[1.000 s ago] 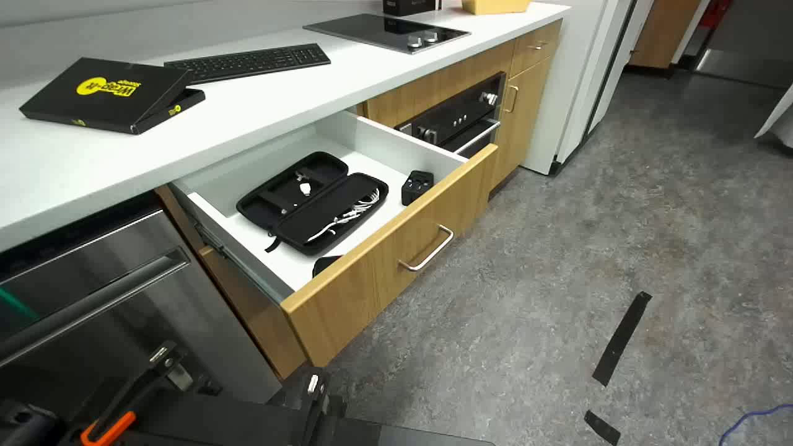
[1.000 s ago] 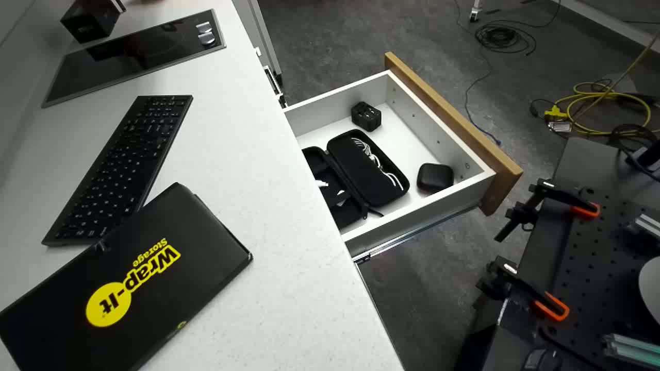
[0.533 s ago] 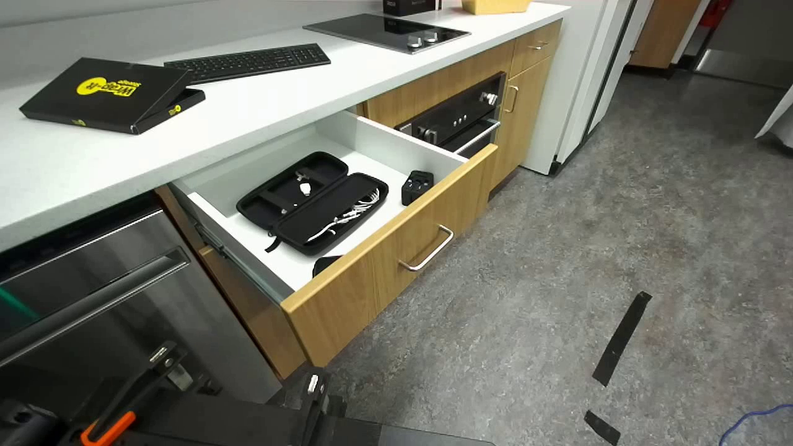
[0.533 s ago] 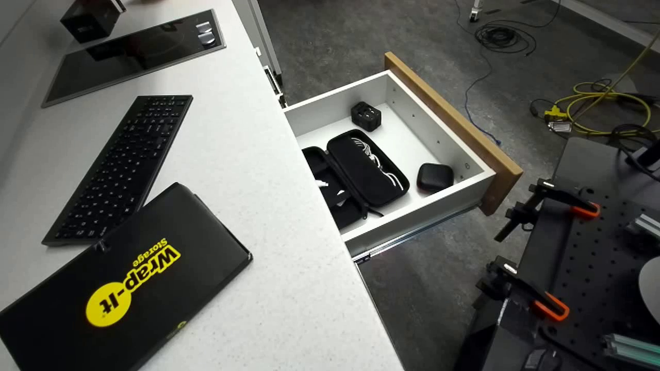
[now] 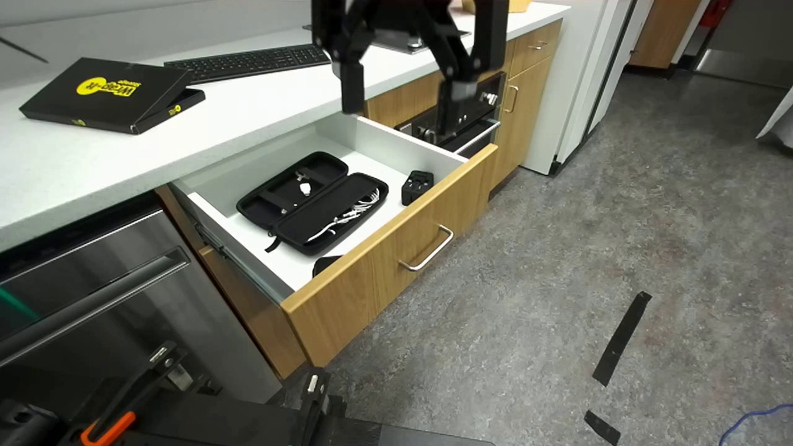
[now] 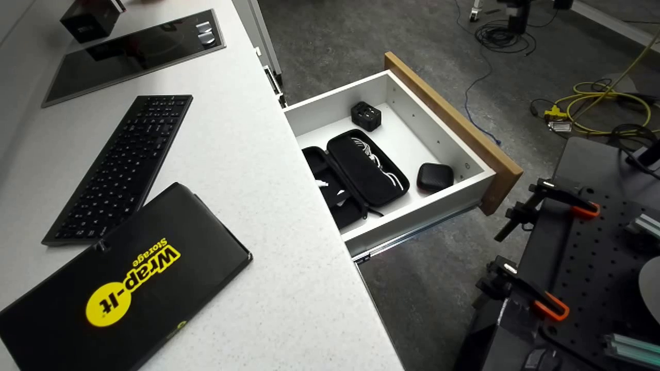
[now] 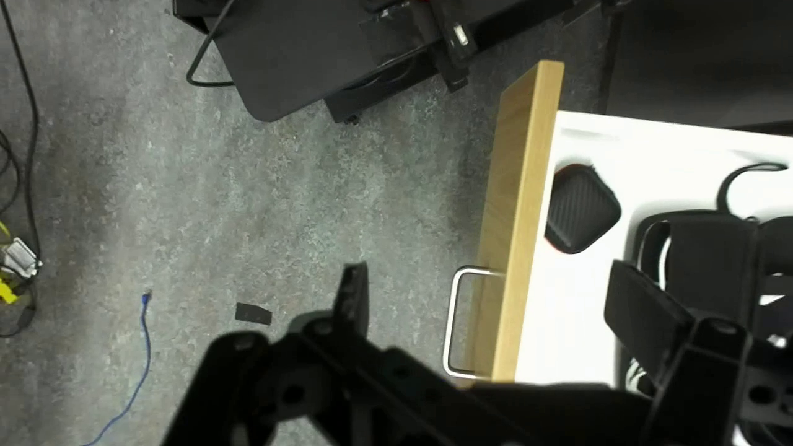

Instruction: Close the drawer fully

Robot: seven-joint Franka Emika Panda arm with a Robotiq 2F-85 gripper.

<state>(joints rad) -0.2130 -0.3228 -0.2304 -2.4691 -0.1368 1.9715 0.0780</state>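
Observation:
The drawer (image 5: pixel 365 291) is pulled far out from under the counter in both exterior views (image 6: pixel 451 112). It has an oak-coloured front, white inner walls and a slim silver bar handle (image 5: pixel 433 251). My gripper (image 5: pixel 399 105) is open and empty, high over the drawer in an exterior view. Its fingertips (image 6: pixel 540 10) just enter the top edge of an exterior view, blurred. In the wrist view, my gripper (image 7: pixel 492 294) has its fingers wide apart above the drawer front (image 7: pixel 528 210) and handle (image 7: pixel 451 319), one finger over the floor side, one over the inside. No contact shows.
In the drawer lie an open black case (image 6: pixel 367 167) with white cables, a black cube (image 6: pixel 366 116) and a small black case (image 7: pixel 581 207). A steel appliance (image 5: pixel 93 297) and an oven (image 5: pixel 461 118) flank it. A black base (image 6: pixel 593 257) with orange clamps stands near the front.
My gripper has come into both exterior views from the top edge; it did not show in them before. The drawer and the things in it have not moved.

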